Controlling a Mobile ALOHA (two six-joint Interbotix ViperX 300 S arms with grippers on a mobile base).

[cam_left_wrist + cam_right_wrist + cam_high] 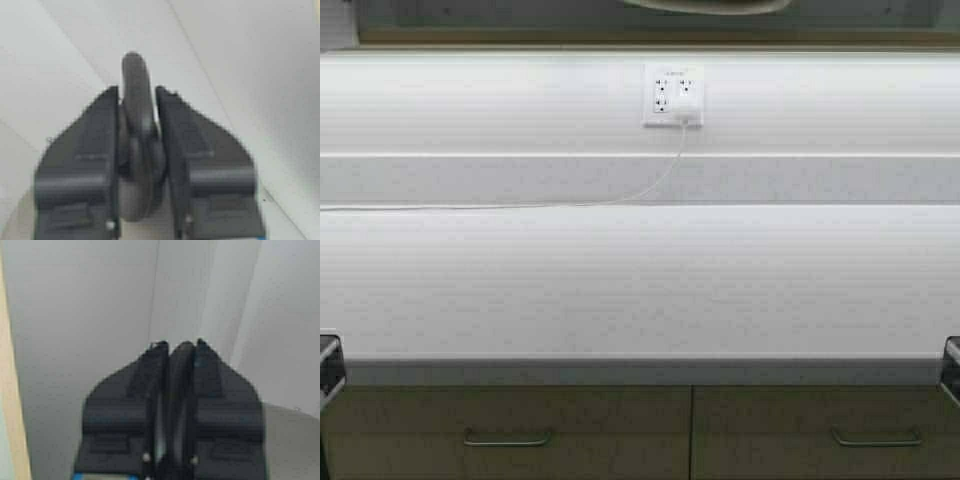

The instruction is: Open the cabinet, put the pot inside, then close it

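The pot's black loop handles and parts of its pale body show. In the left wrist view, one handle (pixel 135 75) stands upright between the fingers of my left gripper (pixel 137 92), which is shut on it. My right gripper (pixel 181 345) is shut on the other handle (pixel 180 375), a dark band pinched between its fingers. A sliver of the pot's body shows at the top centre of the high view. Both grippers face pale grey-white panels. A tan strip (pixel 620 38) along the top of the high view may be the cabinet's lower edge; its doors are out of view. Neither gripper appears in the high view.
A white counter (pixel 640 280) spans the high view, with a wall outlet (pixel 672 95) and a white cord (pixel 520 204) trailing left. Base drawers with horizontal handles (pixel 507 438) lie below. Bits of my arms show at the left edge (pixel 328 368) and right edge (pixel 952 368).
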